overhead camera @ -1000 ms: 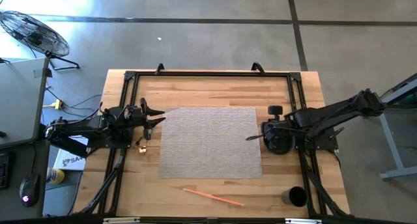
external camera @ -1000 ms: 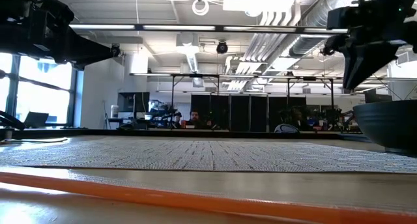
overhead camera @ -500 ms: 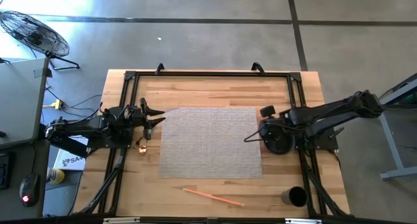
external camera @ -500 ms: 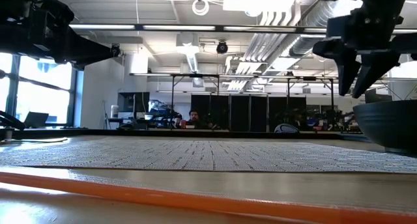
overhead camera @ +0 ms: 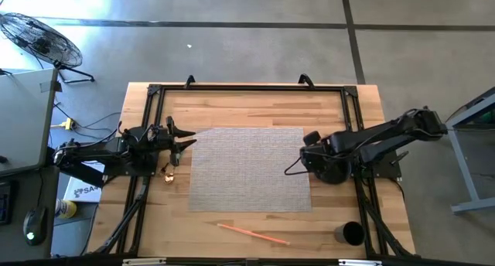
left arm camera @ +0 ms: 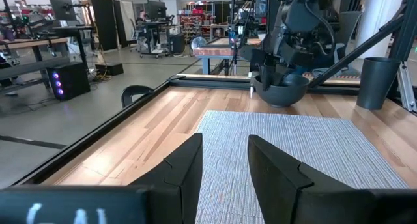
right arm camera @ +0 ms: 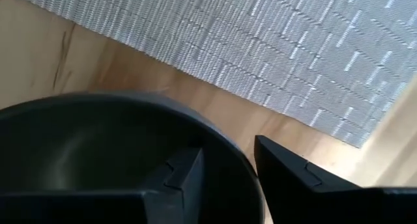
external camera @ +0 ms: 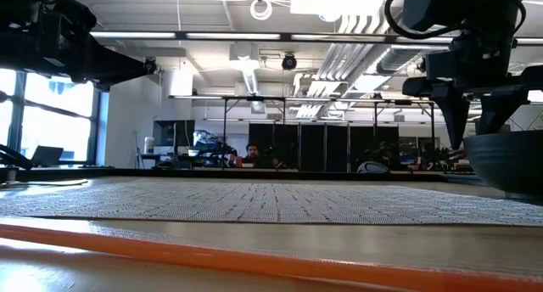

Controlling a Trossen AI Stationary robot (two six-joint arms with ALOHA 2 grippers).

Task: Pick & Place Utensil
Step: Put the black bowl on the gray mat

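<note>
Over the last second: right gripper (overhead camera: 309, 159) came down from higher above the bowl (overhead camera: 334, 171) to its mat-side rim, fingers (right arm camera: 186, 175) parted a little, one inside the rim and one outside, pinching nothing. Left gripper (overhead camera: 186, 138) unmoved at the mat's (overhead camera: 247, 169) left edge, fingers (left arm camera: 189, 165) slightly apart, empty. Orange utensil (overhead camera: 253, 233) untouched on the counter (overhead camera: 255, 104), well apart from both. Pick likely not started; bowl apparently handled first.
</note>
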